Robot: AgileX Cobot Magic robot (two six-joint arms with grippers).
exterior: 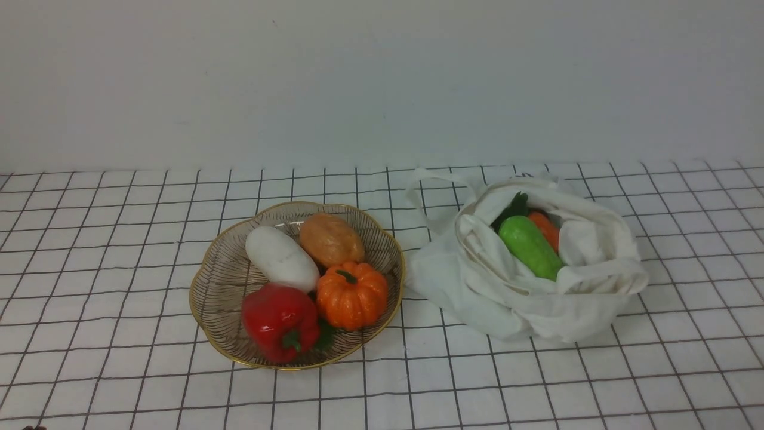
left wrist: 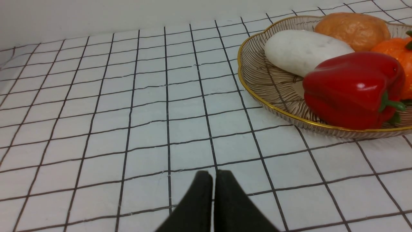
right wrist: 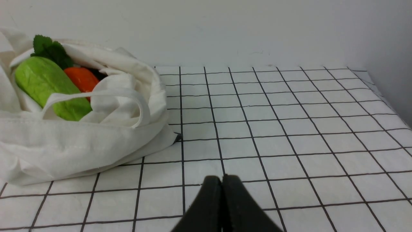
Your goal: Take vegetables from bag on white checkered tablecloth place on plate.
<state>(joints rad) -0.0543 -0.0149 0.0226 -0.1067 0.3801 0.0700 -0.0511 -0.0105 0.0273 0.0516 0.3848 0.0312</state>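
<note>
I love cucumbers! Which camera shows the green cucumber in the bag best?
The front view: it looks down into the open bag, so most of the cucumber shows beside the carrot. The right wrist view shows it closer, but a bag handle crosses it. The left wrist view misses it.

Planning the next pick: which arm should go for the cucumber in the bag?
Probably the right. Its gripper, jaws closed and empty, faces the bag with the cucumber showing at the mouth; the left gripper faces the plate.
</note>
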